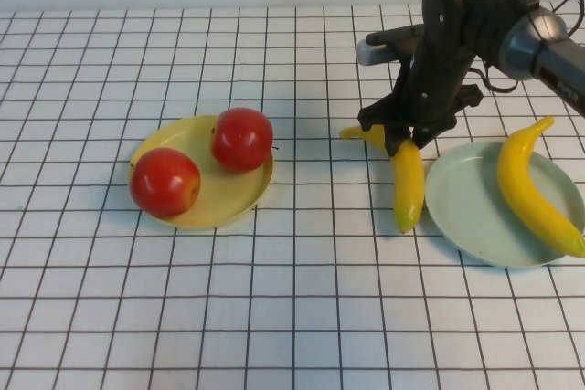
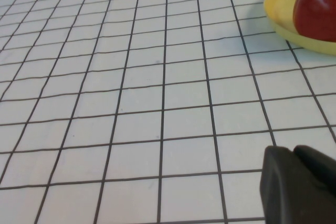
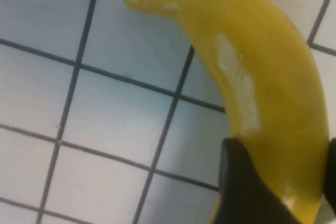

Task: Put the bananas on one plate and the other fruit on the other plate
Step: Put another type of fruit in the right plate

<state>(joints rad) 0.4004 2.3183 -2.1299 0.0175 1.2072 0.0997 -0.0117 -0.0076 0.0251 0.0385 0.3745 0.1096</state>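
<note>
Right gripper is reaching down over the loose banana, which is held a little above the bench just beside the blue-green plate, nearly touching its rim. In the right wrist view the dark fingers are sitting on either side of the banana, close against its skin near the stem-side half. Judgement: it is grasping the banana; the banana is already lifted a little.

The second banana is already lying across the blue-green plate. Both apples are sitting in the yellow plate. One banana is left to move.

Left gripper is hanging low over bare bench, near the yellow plate and well apart from the bananas. It is closed.

Handling notes, as judgement:
- The banana is looking like a glossy, stiff plastic toy, probably light.
- The shiny curved skin is likely slippery, so it may twist in the grip.
- The thick middle is the best place to hold; a grip toward one end may be letting the long end swing down.
- Rim clearance is needed on the way over.
</note>
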